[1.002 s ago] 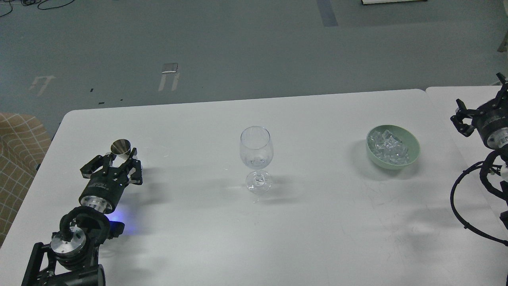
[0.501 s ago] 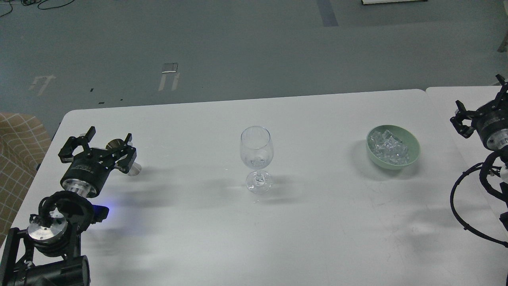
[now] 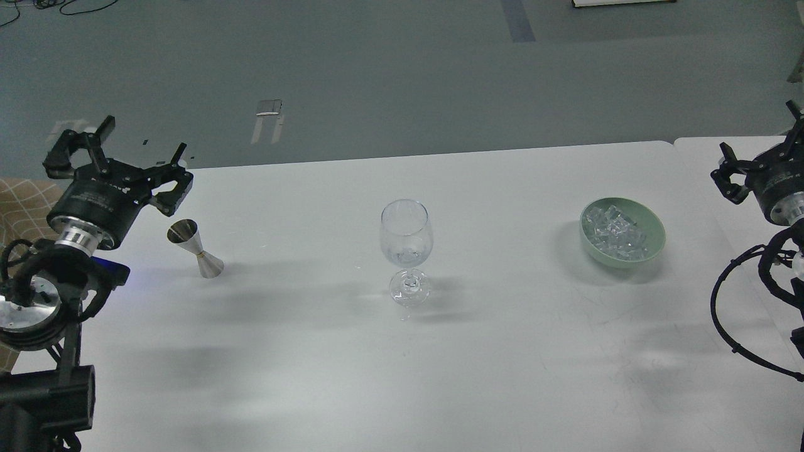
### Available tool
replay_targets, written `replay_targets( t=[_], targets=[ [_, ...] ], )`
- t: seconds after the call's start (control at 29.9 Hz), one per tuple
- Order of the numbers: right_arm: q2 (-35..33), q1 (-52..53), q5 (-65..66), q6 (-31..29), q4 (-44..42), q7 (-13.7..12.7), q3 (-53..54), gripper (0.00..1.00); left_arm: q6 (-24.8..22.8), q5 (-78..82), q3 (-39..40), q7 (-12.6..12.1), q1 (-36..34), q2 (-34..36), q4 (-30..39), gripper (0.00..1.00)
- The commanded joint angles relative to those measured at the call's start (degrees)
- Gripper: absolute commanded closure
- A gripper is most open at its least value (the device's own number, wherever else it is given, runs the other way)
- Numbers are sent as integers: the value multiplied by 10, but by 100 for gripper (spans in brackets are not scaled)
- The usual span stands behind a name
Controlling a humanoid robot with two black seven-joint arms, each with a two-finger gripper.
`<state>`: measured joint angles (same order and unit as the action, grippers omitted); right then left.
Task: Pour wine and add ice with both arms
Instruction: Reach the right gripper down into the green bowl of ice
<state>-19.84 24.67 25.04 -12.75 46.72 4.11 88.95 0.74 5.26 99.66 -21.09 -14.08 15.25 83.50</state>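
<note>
Lifted away from the steel jigger (image 3: 195,248) near the table's (image 3: 502,351) left edge, the left gripper (image 3: 119,160) hangs wide open and empty, while the ice (image 3: 613,233) sits in the green bowl (image 3: 653,248) toward the right edge, near the open, empty right gripper (image 3: 754,160).

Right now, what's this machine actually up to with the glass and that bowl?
Neither arm is holding anything. The left gripper is open in the air beside a small metal jigger standing on the white table. The wine glass stands in the middle with what looks like a little clear liquid at its bottom. The ice sits in the green bowl, untouched, and the right gripper hangs at the table's far right edge.
</note>
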Motion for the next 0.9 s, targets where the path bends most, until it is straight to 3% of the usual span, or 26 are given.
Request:
replay_targets(
  t=[0.0,0.13,0.23,0.3,0.37,0.63,0.87],
  targets=[
    [2,2,0,1,8,-1,0,0,9,2,-2,-8,-41,23,-14,13],
    [-5,5,2,-2,7,-1,-5,0,2,2,-16,-10,-57,30,-40,13],
    [-6,13,3,-3,9,-1,-10,0,-13,5,-23,9,-59,32,-44,9],
    [-8,34,13,-3,9,-2,-14,0,-38,32,-25,55,-54,33,-44,6],
    [-19,53,30,-3,10,-2,-43,0,-43,47,-26,79,-53,34,-43,4],
    [-114,81,141,-2,95,1,-181,0,-45,48,-56,48,-53,60,-13,3],
    [-151,104,345,-2,121,2,-229,0,-50,113,-88,67,-57,63,-26,2]
  ],
)
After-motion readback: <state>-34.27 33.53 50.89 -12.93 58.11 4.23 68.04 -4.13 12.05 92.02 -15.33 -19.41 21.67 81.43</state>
